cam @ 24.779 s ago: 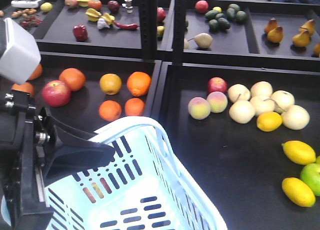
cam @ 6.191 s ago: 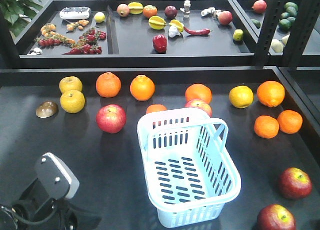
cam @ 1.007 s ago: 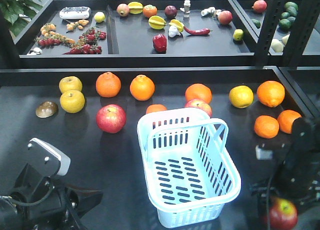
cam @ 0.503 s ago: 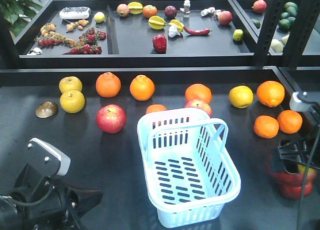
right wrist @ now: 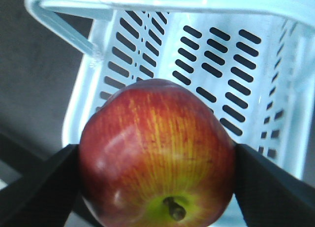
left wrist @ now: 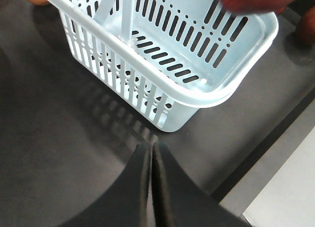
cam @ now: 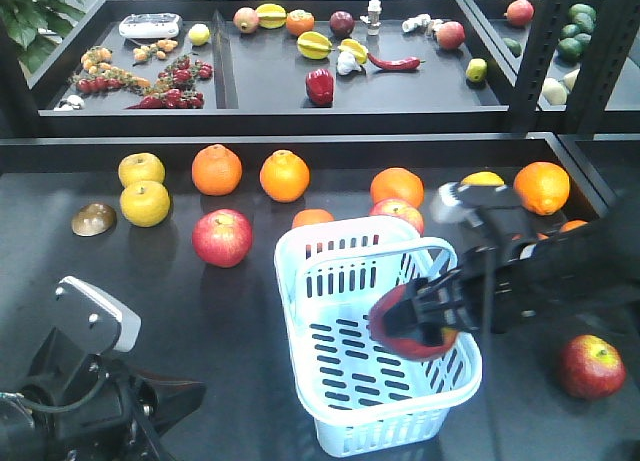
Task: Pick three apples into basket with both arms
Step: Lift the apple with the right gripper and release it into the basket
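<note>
Now we hold one apple (right wrist: 156, 153) clamped between the fingers (right wrist: 44, 182) of our right gripper (cam: 415, 326), stem dimple toward the wrist camera, hanging just above the basket (cam: 300, 249). A second apple (cam: 591, 366) sits on the table (cam: 240, 321) beside our right arm (cam: 560, 271), outside the basket. Our left gripper (left wrist: 151, 160) is pressed closed on nothing, just short of the basket's near wall; a third apple (cam: 222, 237) lies well ahead of it
</note>
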